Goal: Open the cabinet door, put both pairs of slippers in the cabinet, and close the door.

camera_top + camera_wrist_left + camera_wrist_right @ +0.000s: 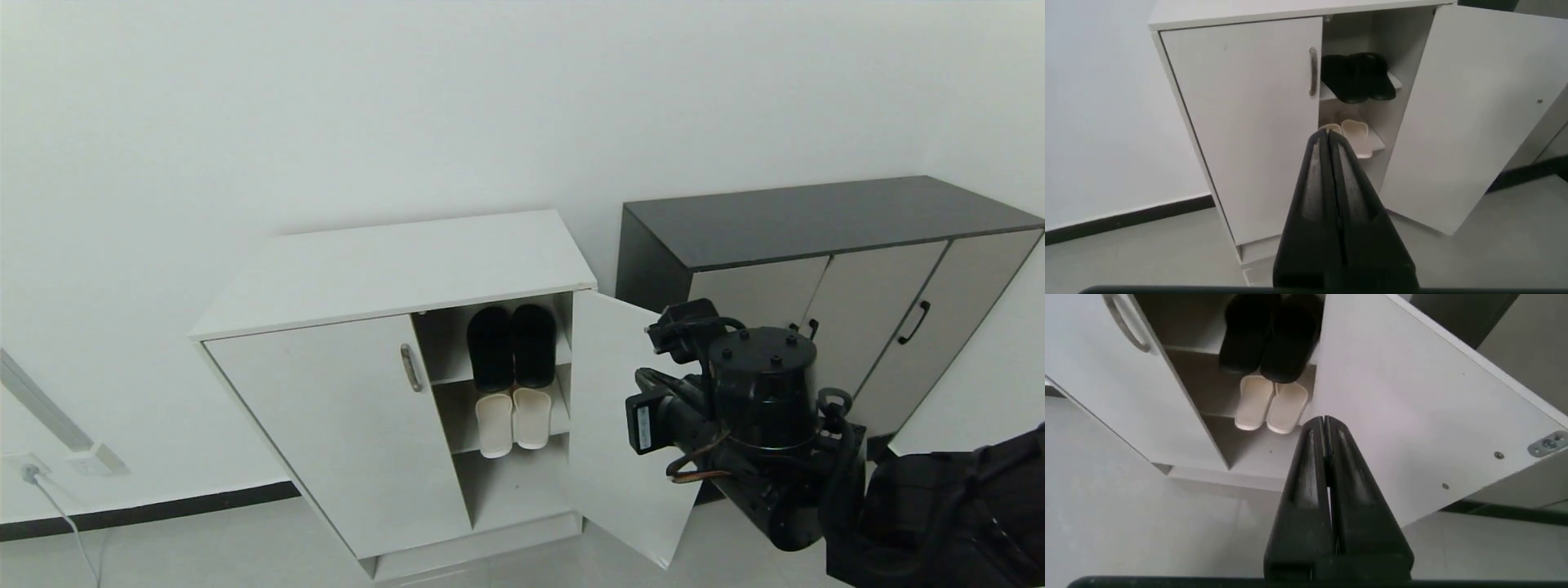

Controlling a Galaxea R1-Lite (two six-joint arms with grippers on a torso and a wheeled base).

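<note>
Closing the door (pixel 620 425) is what remains: black slippers (pixel 513 347) lie on the cabinet's (pixel 392 269) upper shelf, white slippers (pixel 513 420) on the shelf below, both pairs near the front edge. With fingers pressed together, the right claw (pixel 1327 425) hangs near the open door's inner face; the left claw (pixel 1328 137), likewise pressed together, sits well back before the cabinet. Pushing on the inner face would swing the door wider, not closed. If the white heels overhang their shelf's edge, the door could catch them and stop ajar.
</note>
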